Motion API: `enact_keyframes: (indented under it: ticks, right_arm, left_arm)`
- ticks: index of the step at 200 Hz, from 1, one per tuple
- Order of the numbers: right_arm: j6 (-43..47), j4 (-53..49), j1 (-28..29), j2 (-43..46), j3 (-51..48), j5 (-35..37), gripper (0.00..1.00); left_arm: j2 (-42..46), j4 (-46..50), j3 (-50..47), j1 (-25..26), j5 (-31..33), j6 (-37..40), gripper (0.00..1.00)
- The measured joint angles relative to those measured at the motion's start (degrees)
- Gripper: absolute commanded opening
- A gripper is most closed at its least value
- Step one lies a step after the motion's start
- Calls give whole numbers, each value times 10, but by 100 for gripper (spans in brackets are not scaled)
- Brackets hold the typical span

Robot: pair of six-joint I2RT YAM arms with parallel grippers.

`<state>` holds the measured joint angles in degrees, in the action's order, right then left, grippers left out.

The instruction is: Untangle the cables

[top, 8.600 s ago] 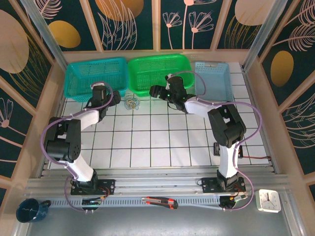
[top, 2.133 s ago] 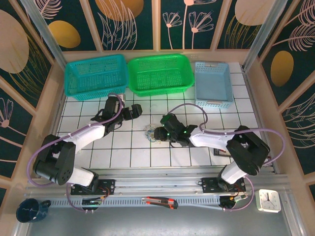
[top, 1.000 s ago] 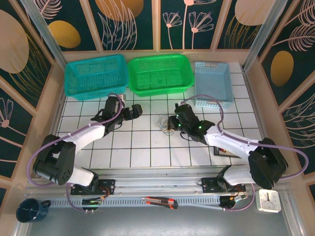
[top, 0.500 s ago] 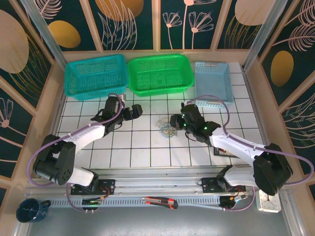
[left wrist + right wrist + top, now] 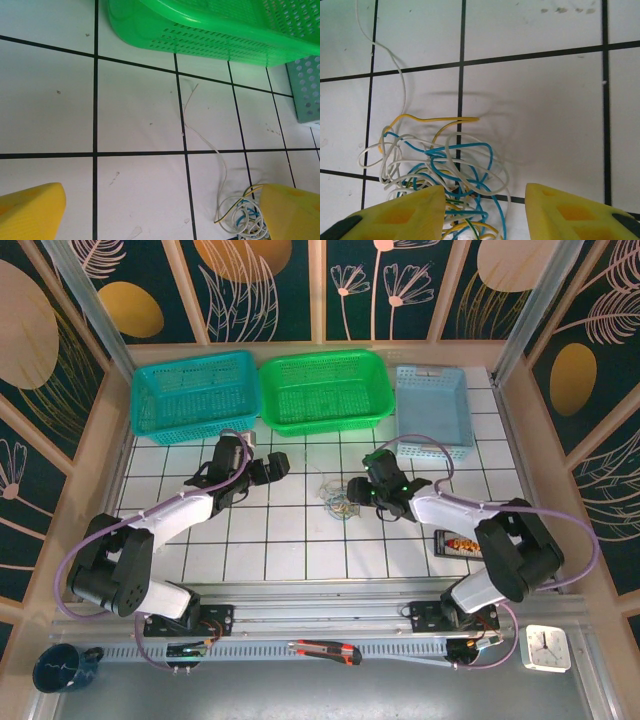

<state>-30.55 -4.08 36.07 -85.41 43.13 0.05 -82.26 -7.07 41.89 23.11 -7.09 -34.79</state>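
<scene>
Right claw [image 5: 484, 195] is hovering over the cables [image 5: 440, 165] — jaws parted, gripping nothing (tangle lying off-centre, under one finger) — left claw [image 5: 272, 465] gaping wide, farther off.

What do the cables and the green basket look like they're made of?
The cables look like thin wire in smooth plastic insulation, coloured white, yellow and blue; they hold springy loops. The green basket is probably moulded plastic, slightly glossy, with rows of slots in its wall.
</scene>
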Motion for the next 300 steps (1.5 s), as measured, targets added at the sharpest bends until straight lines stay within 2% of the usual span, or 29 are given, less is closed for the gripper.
enact_keyframes:
  ticks: [98, 142, 175, 207, 246, 300]
  right_arm:
    - [30, 10, 5, -75, 115, -15, 46]
    - [60, -8, 39, -171, 242, -2, 55]
    - [61, -27, 59, -252, 337, 24, 55]
    - [36, -62, 70, -328, 420, 70, 55]
    - [-1, -86, 71, -375, 450, 107, 54]
    - [-16, -90, 71, -411, 474, 121, 53]
  left_arm:
    - [1, 0, 0, 0, 4, 0, 99]
    - [22, -2, -19, -24, 10, -17, 99]
    - [49, -6, -50, -61, 12, -44, 99]
    - [69, -9, -55, -70, 17, -57, 99]
    - [77, -19, -56, -73, 17, -63, 99]
    - [77, -30, -65, -75, 17, -65, 99]
